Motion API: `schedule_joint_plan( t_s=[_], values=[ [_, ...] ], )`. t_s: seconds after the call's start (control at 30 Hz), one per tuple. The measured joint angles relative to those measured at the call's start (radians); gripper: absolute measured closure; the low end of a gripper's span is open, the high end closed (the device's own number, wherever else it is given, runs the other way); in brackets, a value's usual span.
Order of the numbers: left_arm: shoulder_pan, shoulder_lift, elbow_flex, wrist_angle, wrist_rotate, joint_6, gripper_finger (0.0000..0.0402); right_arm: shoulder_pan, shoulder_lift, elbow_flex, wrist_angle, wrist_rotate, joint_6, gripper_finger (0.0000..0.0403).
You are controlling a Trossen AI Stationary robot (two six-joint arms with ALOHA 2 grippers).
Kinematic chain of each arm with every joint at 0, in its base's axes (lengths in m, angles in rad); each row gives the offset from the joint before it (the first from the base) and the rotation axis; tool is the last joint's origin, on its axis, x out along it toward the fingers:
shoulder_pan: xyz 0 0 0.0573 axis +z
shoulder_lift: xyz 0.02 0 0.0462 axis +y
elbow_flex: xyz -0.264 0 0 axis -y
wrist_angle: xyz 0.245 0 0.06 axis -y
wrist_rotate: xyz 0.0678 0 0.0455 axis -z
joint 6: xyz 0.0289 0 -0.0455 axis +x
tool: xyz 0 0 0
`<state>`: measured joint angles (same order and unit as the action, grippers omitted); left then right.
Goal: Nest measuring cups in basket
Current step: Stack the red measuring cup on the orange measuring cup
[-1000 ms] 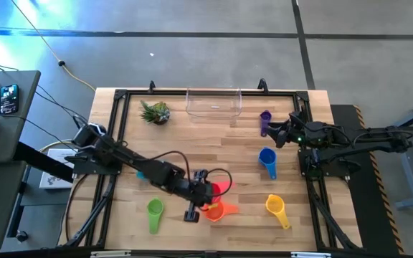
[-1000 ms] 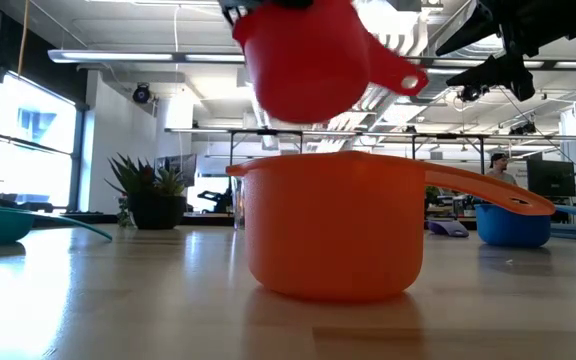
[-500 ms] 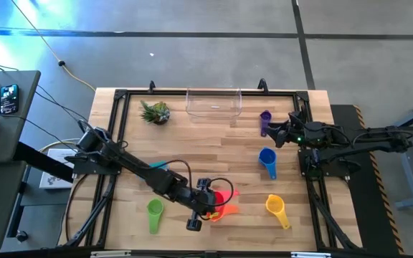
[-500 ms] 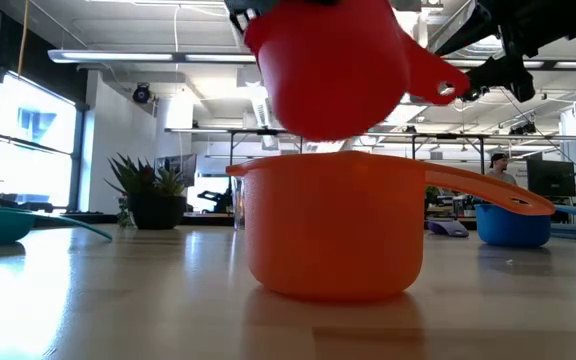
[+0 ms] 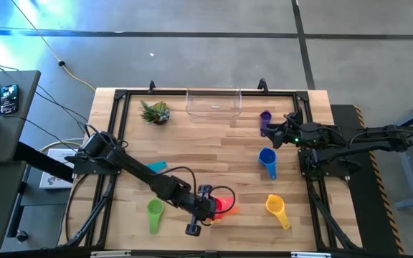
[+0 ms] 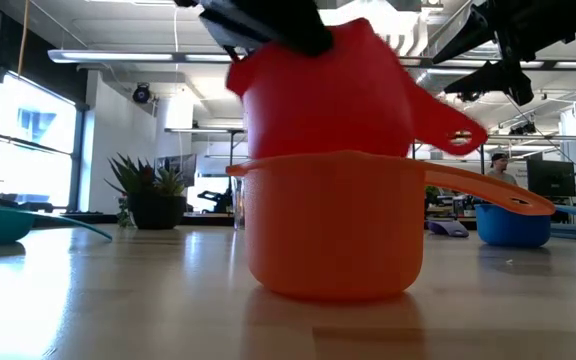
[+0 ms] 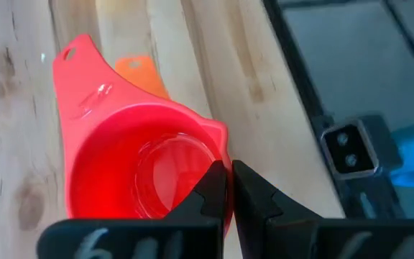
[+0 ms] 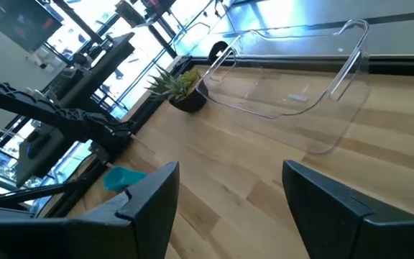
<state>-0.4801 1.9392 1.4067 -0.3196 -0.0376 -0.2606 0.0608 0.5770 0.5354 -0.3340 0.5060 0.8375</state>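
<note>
While pinched by its rim in the closed left gripper (image 7: 227, 188), red cup (image 6: 323, 95) lowered into orange cup (image 6: 333, 225) at table's six o'clock for nesting; right gripper (image 8: 225, 191) spread, empty, near three o'clock; basket (image 5: 214, 102) at twelve.

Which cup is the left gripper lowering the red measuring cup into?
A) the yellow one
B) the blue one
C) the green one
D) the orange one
D: in the low view the red measuring cup, pinched at its rim by the left gripper, sits partly inside the orange cup.
</note>
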Motion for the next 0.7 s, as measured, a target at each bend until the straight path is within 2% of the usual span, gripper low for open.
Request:
schedule_joint_plan(
  t_s=[0.7],
  values=[
    [0.010, 0.003, 0.000, -0.036, 0.000, 0.141, 0.0375, 0.000, 0.000, 0.000, 0.002, -0.005, 0.000, 0.0164]
  ],
)
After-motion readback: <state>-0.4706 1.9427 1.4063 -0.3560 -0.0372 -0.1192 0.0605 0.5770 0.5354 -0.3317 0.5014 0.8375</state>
